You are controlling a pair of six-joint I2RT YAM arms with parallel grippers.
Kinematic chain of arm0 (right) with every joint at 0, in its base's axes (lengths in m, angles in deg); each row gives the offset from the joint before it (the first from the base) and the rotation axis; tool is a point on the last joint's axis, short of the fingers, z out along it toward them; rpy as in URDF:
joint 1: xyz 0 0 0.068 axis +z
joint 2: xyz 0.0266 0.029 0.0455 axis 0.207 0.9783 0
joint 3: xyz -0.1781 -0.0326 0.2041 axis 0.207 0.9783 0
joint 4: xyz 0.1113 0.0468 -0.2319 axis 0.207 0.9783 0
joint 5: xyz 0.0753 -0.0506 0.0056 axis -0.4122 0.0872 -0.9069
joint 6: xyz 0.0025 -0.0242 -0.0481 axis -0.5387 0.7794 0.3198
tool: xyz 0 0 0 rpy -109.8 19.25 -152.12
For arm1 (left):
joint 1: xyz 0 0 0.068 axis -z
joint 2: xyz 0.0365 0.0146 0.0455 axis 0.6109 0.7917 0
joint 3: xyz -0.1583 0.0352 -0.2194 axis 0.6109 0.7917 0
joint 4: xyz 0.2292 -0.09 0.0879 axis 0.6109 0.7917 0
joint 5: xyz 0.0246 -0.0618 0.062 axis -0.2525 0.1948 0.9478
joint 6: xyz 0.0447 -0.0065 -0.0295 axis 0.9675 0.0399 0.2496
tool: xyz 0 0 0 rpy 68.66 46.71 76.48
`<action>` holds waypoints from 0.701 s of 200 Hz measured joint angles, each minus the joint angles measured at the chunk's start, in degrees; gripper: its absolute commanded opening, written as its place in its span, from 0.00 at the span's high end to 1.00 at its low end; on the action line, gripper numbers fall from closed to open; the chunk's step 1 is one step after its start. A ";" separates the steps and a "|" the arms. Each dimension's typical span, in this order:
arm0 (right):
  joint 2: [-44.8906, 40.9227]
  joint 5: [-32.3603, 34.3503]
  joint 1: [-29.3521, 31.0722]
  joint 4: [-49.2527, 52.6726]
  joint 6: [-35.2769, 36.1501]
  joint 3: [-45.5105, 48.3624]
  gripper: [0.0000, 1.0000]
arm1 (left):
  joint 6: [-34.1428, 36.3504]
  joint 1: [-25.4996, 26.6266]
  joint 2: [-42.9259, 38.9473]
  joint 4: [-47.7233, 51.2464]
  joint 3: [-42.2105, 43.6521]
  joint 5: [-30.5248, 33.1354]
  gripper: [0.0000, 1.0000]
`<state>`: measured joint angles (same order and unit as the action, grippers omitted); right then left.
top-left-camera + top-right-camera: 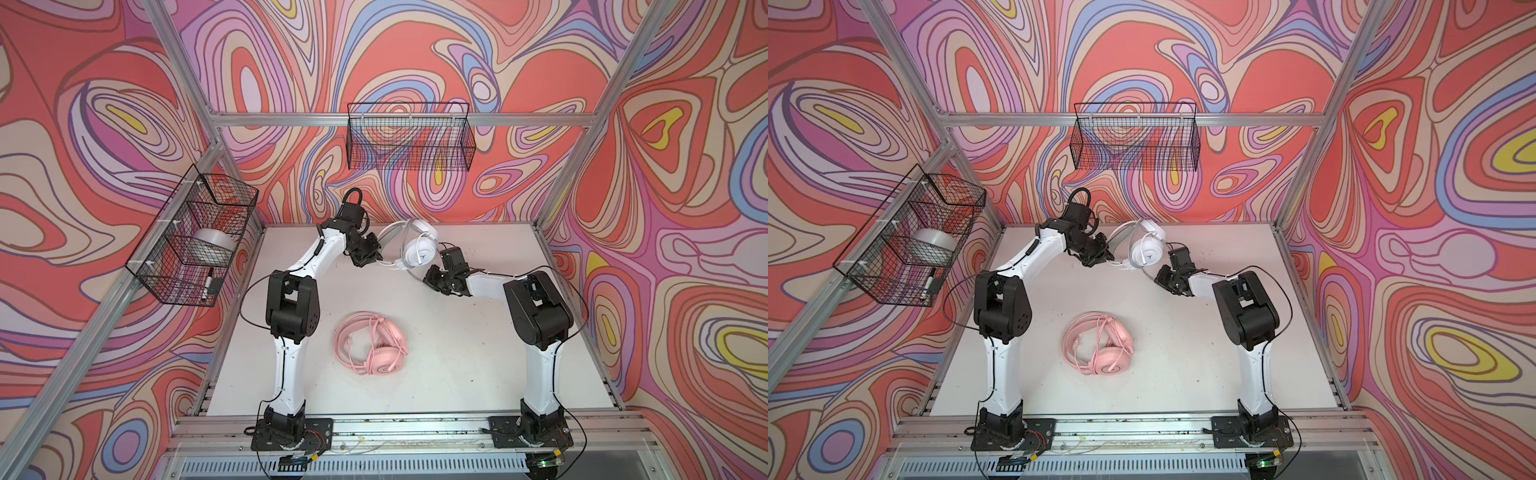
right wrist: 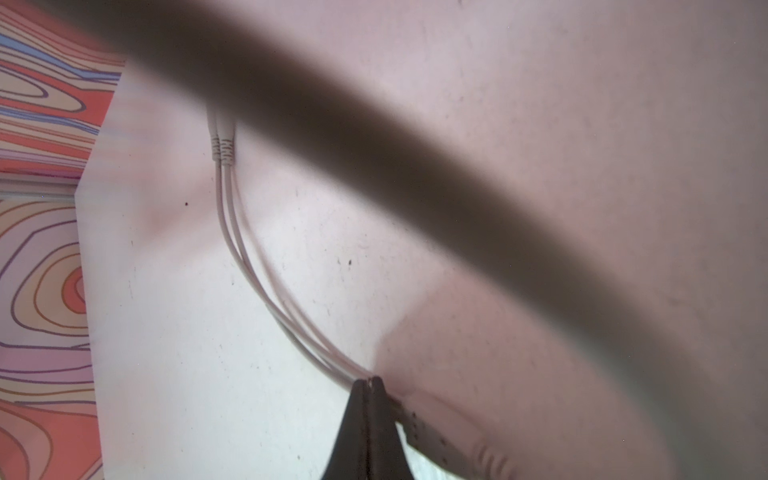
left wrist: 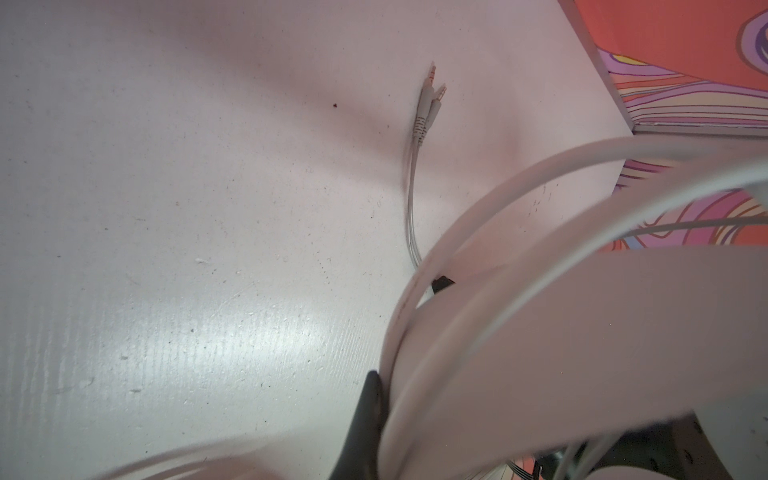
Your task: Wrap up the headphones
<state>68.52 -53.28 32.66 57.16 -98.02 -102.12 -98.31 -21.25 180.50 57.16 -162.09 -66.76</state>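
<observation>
Glossy plastic white headphones (image 1: 420, 252); smooth scuffed table (image 1: 457, 357)

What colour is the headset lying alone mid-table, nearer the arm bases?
That headset is pink all over; it shows best in a top view.

Evenly bright; table (image 3: 232, 345) glares, wrist views blur up close.

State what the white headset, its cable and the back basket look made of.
The white headset: likely hard plastic, smooth and glossy; its earcup catches light. The cable: pale grey flexible sheath, probably rubbery plastic, matte; it bends in soft curves. The back basket: thin black wire mesh, likely coated metal.
</observation>
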 measured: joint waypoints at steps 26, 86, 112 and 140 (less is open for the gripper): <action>-0.07 -0.96 0.00 3.06 4.28 -1.01 1.00 | -0.07 -0.02 0.00 0.00 0.00 0.04 1.00; -1.68 -4.37 -0.17 17.44 19.43 -3.50 1.00 | -0.07 -0.55 0.11 0.02 -0.02 0.04 1.00; -2.91 -4.22 -1.03 25.86 26.93 -4.42 1.00 | -0.04 -0.72 0.15 0.26 -0.02 0.20 1.00; -4.09 -1.79 -2.82 35.23 34.27 -5.38 1.00 | -0.04 -0.79 0.26 0.68 -0.02 0.28 1.00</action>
<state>64.43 -55.08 29.84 92.39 -63.75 -107.50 -98.35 -22.04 180.76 57.84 -162.11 -66.48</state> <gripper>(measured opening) 0.042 0.079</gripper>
